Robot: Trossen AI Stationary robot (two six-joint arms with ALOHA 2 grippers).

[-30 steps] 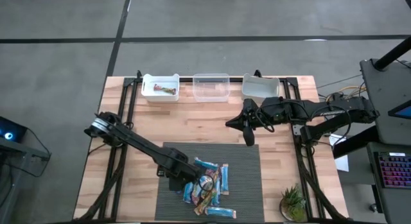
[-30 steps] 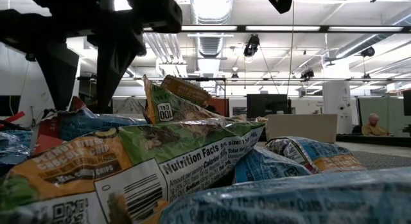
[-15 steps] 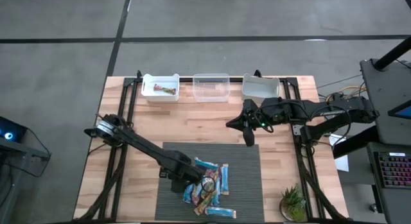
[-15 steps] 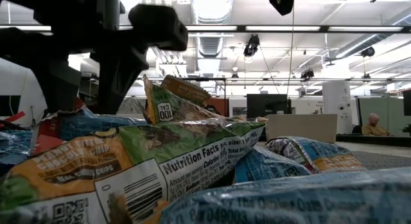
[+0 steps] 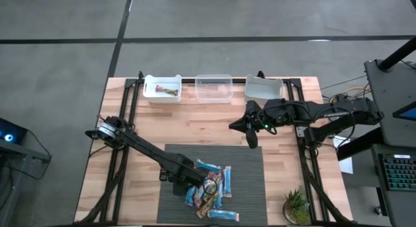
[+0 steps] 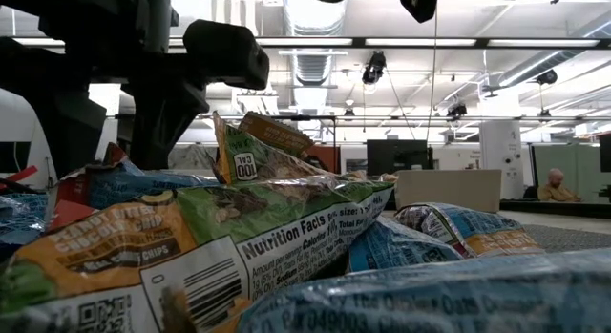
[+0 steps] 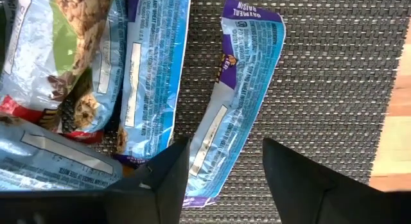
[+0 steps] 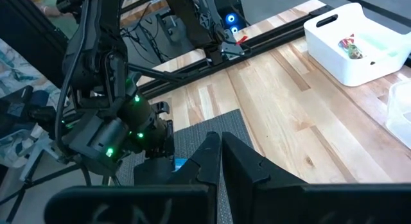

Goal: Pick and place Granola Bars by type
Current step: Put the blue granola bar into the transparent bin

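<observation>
Left gripper (image 7: 221, 172) hangs low over the dark mat (image 5: 247, 168), fingers spread with one blue bar (image 7: 241, 95) lying flat between them, nothing pinched. Granola Bars (image 5: 211, 188) sit in a loose pile on the mat's near part, and one multicoloured bar (image 5: 168, 91) lies in the white bin (image 5: 162, 97) at the far left. Right gripper (image 5: 252, 140), fingers pressed together, waits above the mat's far edge, empty.

Slim foil-wrapped granola bars (image 5: 211, 186), mostly light blue, some green and red, lie heaped flat on the dark woven mat (image 5: 247, 162).
</observation>
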